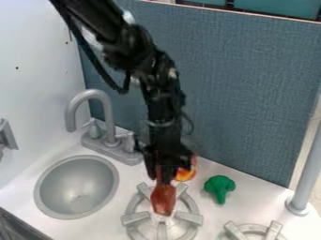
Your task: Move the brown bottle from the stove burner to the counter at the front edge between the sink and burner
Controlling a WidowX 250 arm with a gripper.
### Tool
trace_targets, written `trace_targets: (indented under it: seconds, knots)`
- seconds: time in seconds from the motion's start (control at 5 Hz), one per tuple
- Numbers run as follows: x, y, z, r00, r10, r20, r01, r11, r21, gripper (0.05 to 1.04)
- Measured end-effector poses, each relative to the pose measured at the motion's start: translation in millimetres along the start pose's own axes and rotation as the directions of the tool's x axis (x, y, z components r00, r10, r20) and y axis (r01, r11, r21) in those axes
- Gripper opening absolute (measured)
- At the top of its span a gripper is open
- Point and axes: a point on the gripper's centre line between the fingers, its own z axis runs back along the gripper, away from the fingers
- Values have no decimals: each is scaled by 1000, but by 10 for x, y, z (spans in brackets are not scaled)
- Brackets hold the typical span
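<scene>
At the left edge I have a white wall (31, 61) with a grey fitting (6, 136) on it, and below, at the near left corner, a dark panel (18, 227). Next comes the round grey sink (78, 186), set into the white counter (28, 180). Just beyond its far right side stands the grey tap (95, 93), its spout curving over to the left, with a small handle on either side of its base.

My black arm comes in from the far left, and its gripper (164, 176) hangs over the middle of the counter, at the far side of a grey stove burner (194, 219). Right at its tip is a reddish-brown toy piece (163, 200), long and rounded, wider toward its near end, seen over the burner. I cannot tell from here whether the jaws are open or closed on it, nor whether the piece rests on the burner. Partly hidden behind the gripper, on its right, is a red and yellow thing (186, 174).

Further right, beside the burner and apart from it, a green toy broccoli (219, 186) sits on the counter with its stem toward me. A second burner (254, 229) shows at the near right, and a grey post (306, 178) rises at the right edge. Behind everything runs a blue-grey panel (251, 84), with teal bins (279, 8) beyond its top
</scene>
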Motion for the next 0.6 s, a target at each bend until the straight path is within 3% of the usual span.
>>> trace_targets:
  seconds: [0.2, 0.4, 0.6]
  knots:
    - [-134, -15, 223, 999, 22, 32, -22, 1000, -2, 353]
    - [-338, 121, 308, 997, 78, 14, -78, 997, 26, 353]
    - [-542, 476, 219, 986, 168, -18, -167, 984, 59, 353]
